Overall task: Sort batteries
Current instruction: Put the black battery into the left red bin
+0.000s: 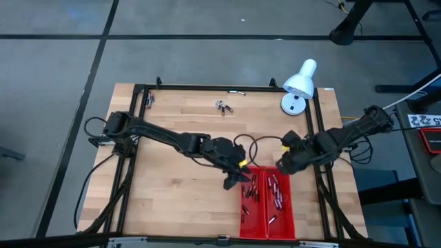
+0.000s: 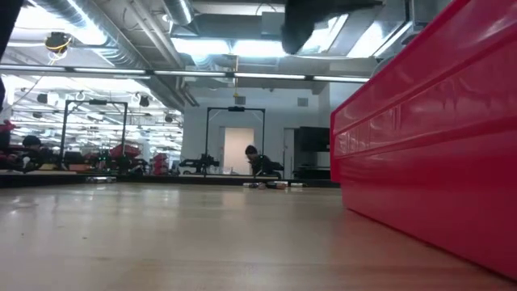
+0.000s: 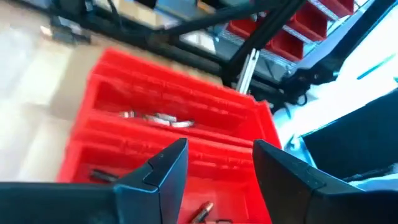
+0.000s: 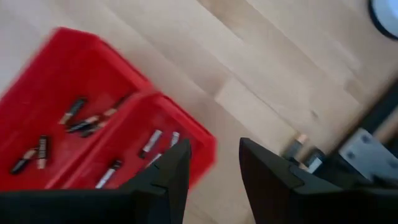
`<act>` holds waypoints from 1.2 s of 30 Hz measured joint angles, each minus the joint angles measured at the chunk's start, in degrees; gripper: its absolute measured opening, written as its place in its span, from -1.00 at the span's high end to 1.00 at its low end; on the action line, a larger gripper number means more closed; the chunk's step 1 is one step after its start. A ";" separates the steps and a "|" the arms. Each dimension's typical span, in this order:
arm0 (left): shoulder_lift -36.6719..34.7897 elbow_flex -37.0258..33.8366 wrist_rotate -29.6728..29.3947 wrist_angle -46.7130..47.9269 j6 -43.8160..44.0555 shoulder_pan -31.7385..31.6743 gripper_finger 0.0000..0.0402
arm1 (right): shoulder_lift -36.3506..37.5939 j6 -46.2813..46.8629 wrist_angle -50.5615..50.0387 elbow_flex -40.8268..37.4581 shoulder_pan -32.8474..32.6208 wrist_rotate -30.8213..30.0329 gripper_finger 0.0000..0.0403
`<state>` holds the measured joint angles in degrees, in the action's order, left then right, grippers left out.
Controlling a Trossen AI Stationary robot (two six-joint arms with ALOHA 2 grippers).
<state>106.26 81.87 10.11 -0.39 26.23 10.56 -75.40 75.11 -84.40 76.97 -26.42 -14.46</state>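
One red plastic tray (image 1: pixel 267 219), two compartments, holding many small cylindrical batteries (image 1: pixel 277 187); left gripper (image 3: pixel 216 163) spread empty above; right gripper (image 4: pixel 214 163) parted, empty

Showing bright red: the two-compartment tray (image 1: pixel 267 222), plain and unpatterned. Lying inside, silvery-grey and dark batteries (image 1: pixel 277 191) with metallic ends. Showing pale wood with plank seams: the desk (image 1: pixel 179 186), bordered by a black frame (image 1: pixel 207 87). Standing white: a lamp (image 1: pixel 300 81). Appearing dark, nearly black: both arms, with a yellow spot on the left gripper (image 1: pixel 234 180).
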 joint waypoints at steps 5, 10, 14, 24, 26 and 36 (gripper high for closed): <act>-3.61 0.00 -2.78 6.22 -3.50 0.20 0.23 | 0.05 0.18 -5.49 -0.53 6.39 5.53 0.31; -5.71 0.00 -4.79 13.54 -5.57 0.23 0.30 | 0.05 -3.49 -5.50 -4.71 12.89 10.69 0.31; -5.91 0.00 -5.18 17.24 -5.53 0.41 0.33 | 0.01 -8.02 -5.27 -9.16 17.37 11.70 0.31; -8.78 0.00 -9.58 36.95 -2.90 -0.25 0.40 | -0.02 -12.79 5.86 -14.91 21.18 8.71 0.31; -9.56 0.00 -11.88 40.48 -2.35 -0.97 0.42 | -0.02 -12.81 8.81 -14.91 21.16 6.49 0.31; -10.28 -0.50 -16.55 47.41 2.14 -9.33 0.45 | 0.35 -21.96 30.16 -14.91 18.91 0.07 0.31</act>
<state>95.98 81.37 -6.43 47.01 28.37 1.23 -75.05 53.15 -54.24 62.06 -7.51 -14.38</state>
